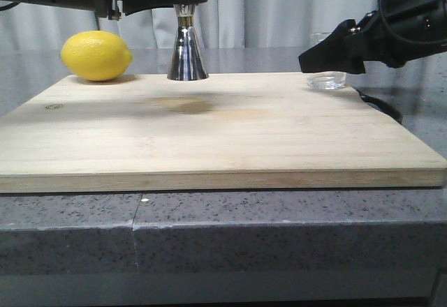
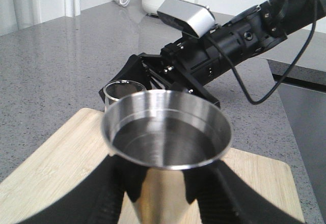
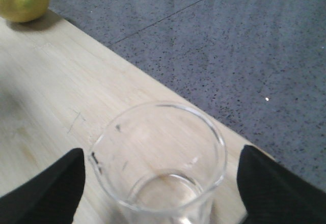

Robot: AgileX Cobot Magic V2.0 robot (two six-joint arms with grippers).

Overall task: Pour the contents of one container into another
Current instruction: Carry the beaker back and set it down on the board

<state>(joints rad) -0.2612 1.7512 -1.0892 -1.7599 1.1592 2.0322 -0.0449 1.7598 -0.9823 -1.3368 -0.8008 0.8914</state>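
- As the things stand now, the largest item is the bench (image 1: 279, 237), grey speckled stone, carrying a pale wooden cutting board (image 1: 209, 132).
- Right arm, black: its right claw (image 3: 158, 193) sits at the board's far right corner, fingers spread on either side of the beaker; a gap shows on both sides, so it is not pinching.
- Left arm, black: its left claw (image 2: 158, 196) flanks the waist of the jigger; the fingers press the steel.
- Lemon (image 1: 96, 56), whole, far left of the board, well apart from both vessels.
- Jigger (image 1: 187, 56), steel, upright near the middle of the far edge, open cup uppermost.
- Beaker (image 3: 159, 163), clear glass, upright, long axis vertical, lying directly between the right claw's fingers. The right arm is not plainly the nearer one; the jigger lies to the beaker's left, and the beaker stands ungripped on the board.
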